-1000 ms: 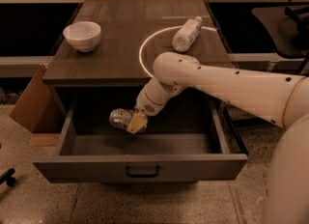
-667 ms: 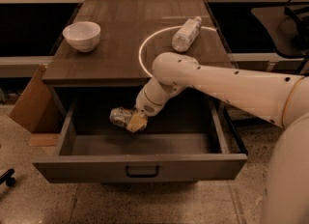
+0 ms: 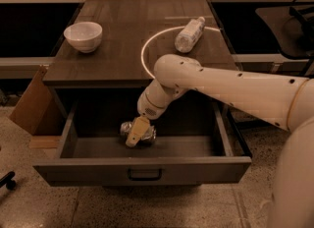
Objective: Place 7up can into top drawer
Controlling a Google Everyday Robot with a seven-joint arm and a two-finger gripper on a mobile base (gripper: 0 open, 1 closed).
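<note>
I see my gripper (image 3: 137, 134) down inside the open top drawer (image 3: 73, 171), left of centre, its fingers open over the 7up can (image 3: 149, 134), which rests on the drawer floor. There is free floor to the right and towards the front panel. Up on the tabletop (image 3: 113, 62), the bowl (image 3: 83, 36) and bottle (image 3: 190, 34) lie well apart.

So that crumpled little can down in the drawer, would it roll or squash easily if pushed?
The 7up can, under the open gripper inside the top drawer, looks dented, so it probably crushes further under a firm squeeze. It seems small, so likely light. Lying on its side it might roll, though the dents should slow it.
</note>
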